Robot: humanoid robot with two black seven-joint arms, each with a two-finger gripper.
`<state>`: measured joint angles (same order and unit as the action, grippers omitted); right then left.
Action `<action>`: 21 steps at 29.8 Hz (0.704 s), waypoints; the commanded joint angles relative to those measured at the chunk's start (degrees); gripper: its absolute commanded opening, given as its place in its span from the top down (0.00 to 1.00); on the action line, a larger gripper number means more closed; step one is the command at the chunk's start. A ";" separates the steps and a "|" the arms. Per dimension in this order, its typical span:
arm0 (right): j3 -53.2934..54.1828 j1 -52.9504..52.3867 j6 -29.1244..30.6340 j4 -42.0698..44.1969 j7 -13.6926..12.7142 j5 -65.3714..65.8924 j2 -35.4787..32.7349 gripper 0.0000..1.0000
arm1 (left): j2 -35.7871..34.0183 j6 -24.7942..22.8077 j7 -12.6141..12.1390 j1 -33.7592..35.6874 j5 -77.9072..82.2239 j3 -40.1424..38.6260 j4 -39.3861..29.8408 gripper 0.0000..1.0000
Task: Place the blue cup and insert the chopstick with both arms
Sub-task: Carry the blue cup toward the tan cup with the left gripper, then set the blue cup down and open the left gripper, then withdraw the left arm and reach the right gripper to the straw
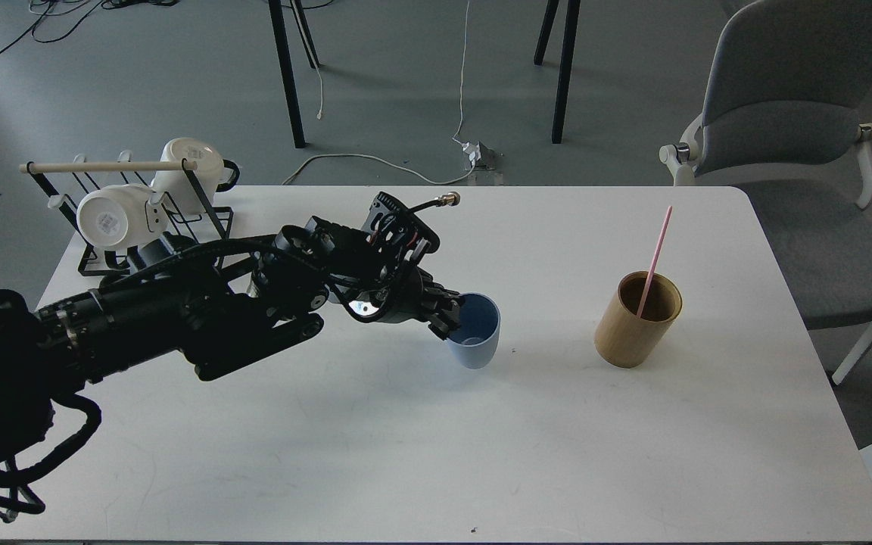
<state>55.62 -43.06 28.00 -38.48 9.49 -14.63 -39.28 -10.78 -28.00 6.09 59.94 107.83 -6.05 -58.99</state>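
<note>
Blue cup (pixel 475 333) stands upright mid-surface, and your left gripper (pixel 447 312) is pinching its left rim; the placing step looks nearly done. Next, let go and back off left without tipping it. Your right arm is only partly in view. The chopstick (pixel 655 260) waits in the tan holder (pixel 637 319), well apart to the right.

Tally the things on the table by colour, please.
White: 2 mugs on the rack
Black: 1 wire rack
Blue: 1 cup, gripped at its rim by the left claw
Tan: 1 holder
Pink: 1 chopstick in the holder
Total: 6
</note>
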 commanded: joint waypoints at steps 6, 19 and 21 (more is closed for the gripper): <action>-0.07 -0.01 0.00 0.16 0.00 0.04 -0.18 0.00 | 0.23 0.00 -0.03 0.18 0.01 0.07 1.33 0.87; -0.07 0.26 0.00 0.16 -0.26 0.04 -0.79 0.00 | -3.18 0.00 -0.03 3.43 -9.99 -6.15 1.25 0.56; 0.01 1.48 0.00 -0.37 -0.35 0.04 -1.84 0.00 | -5.30 0.00 -0.03 3.43 -14.65 -12.47 0.81 0.32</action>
<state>55.62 -42.82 28.00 -38.35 9.37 -14.58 -40.10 -13.37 -28.00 6.07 62.86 99.12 -11.23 -57.76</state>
